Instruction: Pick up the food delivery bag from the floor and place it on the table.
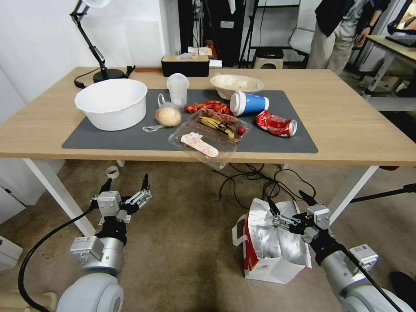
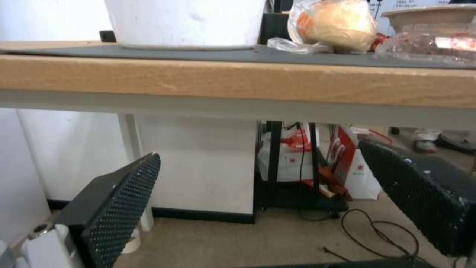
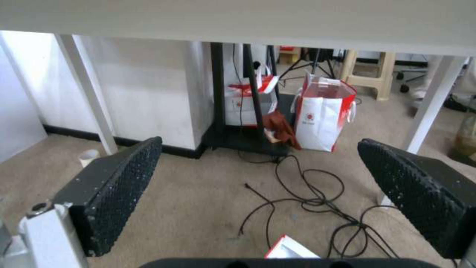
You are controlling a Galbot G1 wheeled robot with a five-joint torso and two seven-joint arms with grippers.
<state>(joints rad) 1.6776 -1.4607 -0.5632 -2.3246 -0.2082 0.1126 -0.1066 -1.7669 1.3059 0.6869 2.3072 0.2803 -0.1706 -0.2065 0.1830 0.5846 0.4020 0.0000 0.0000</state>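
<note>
Food delivery bag [image 1: 273, 251] with round red logo, lettering unreadable.

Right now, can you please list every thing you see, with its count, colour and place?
food delivery bag: 1, white and red, foil-lined, on the floor under the right gripper
table: 1, light wood, white legs
mat: 1, dark grey, on the table
white bowl: 1, mat's left side
beige bowl: 1, mat's far edge
blue cup: 1, lying on its side
crushed can: 1, red
clear food tray: 1, at the near edge
cables: black, on the floor
left gripper: open, over bare floor
right gripper: open, above the bag
</note>
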